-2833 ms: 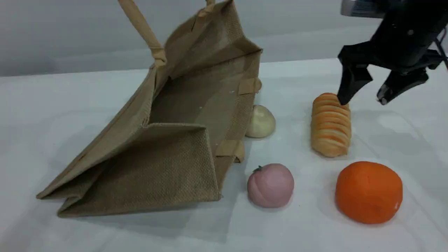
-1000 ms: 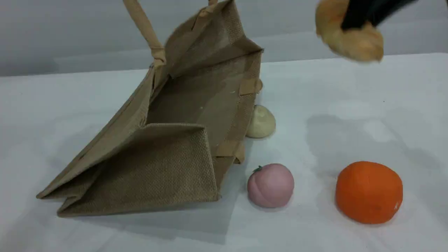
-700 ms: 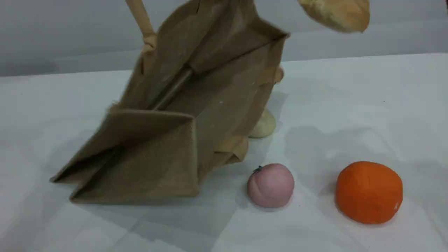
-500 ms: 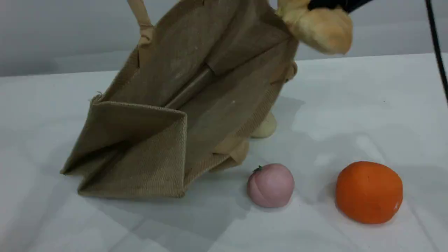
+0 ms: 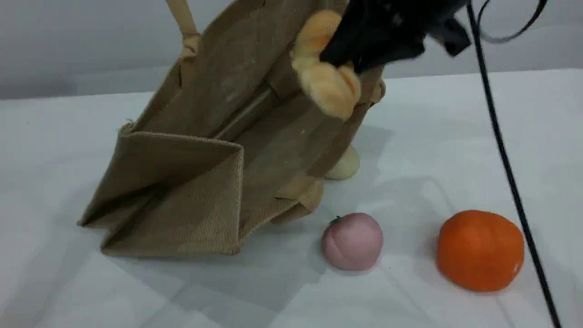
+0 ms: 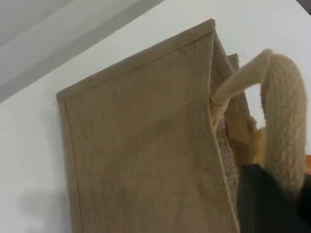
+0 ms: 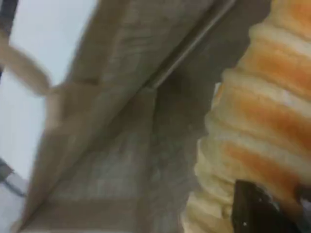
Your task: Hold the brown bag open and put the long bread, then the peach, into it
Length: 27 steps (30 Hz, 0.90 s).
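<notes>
Long bread [image 5: 325,77]: clamped in right gripper [image 5: 353,54], hanging at the brown bag [image 5: 191,191] mouth, long axis pointing steeply down w/ interior below-left. Left gripper [image 6: 267,204] pinched on bag handle [image 6: 284,111], holding mouth open.

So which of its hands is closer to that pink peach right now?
The right hand. It hangs over the brown bag mouth holding the long bread, up and behind the peach. The left hand grips a bag handle, farther away.

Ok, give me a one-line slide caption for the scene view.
Right gripper lowers the long bread into the brown bag, held open by one handle; the peach waits on the table.
</notes>
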Tool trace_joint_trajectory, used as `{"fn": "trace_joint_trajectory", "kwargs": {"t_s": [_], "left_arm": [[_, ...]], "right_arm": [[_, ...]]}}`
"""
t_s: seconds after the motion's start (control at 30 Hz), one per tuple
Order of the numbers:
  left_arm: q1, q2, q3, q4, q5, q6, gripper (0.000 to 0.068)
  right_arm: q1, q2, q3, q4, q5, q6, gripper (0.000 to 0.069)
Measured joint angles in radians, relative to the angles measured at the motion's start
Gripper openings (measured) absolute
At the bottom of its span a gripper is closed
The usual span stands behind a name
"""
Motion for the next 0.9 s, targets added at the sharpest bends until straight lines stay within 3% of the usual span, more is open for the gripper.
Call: {"fn": "trace_joint_trajectory", "kwargs": {"t_s": [0.2, 0.5, 0.73, 0.83, 0.9], "left_arm": [[0.000, 0.000, 0.000, 0.000, 0.000, 0.000, 0.0088], [0.000, 0.001, 0.000, 0.000, -0.001, 0.000, 0.0088], [0.000, 0.001, 0.000, 0.000, -0.002, -0.001, 0.0088], [0.000, 0.001, 0.000, 0.000, -0.001, -0.001, 0.0088], [0.000, 0.001, 0.000, 0.000, -0.001, -0.001, 0.0088]], "right_arm": [[0.000, 0.128, -0.008, 0.184, -0.073, -0.144, 0.0069], [0.000, 0.246, -0.044, 0.509, -0.069, -0.433, 0.0068], [0.013, 0.283, -0.053, 0.664, -0.067, -0.610, 0.0071], [0.017, 0.283, -0.053, 0.680, -0.061, -0.665, 0.0107], [0.017, 0.283, -0.053, 0.688, -0.037, -0.697, 0.0172]]}}
